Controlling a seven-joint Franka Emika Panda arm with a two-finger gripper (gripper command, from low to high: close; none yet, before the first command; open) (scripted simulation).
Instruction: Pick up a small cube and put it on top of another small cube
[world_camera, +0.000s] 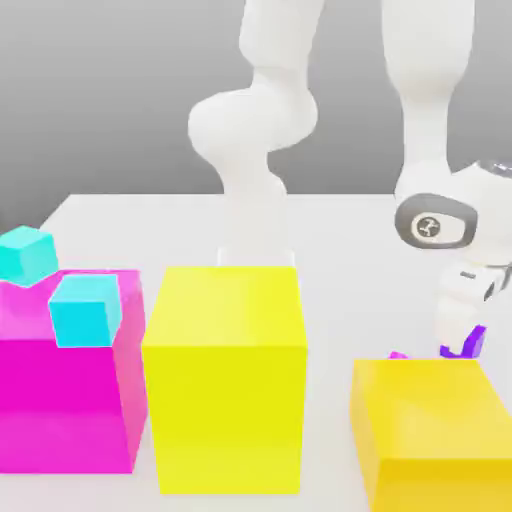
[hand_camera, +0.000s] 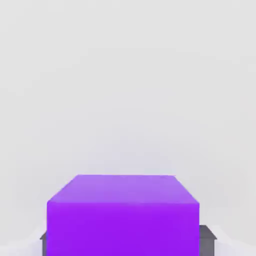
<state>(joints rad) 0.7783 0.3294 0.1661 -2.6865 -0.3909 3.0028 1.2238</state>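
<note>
The gripper (world_camera: 466, 340) is reaching down behind the low yellow block (world_camera: 435, 425) at the exterior view's right, and its fingers are pressing against two opposite sides of the small purple cube (hand_camera: 122, 215), so it is grasping that cube; in the hand view the dark finger pads (hand_camera: 207, 240) are showing on either side of it. The cube (world_camera: 476, 340) is sitting just behind the low yellow block, which is hiding its lower part. Going by this, the grasp is in hand and the lift is yet to come. The main risk is the crowding: the low yellow block is standing just in front of the fingers, so any sideways drift while rising could clip its edge and twist the cube in the pads. A tiny magenta cube (world_camera: 398, 354) is peeking out just beside that block's far edge and could get knocked. A shallow grip would likely let the glossy cube slip.
</note>
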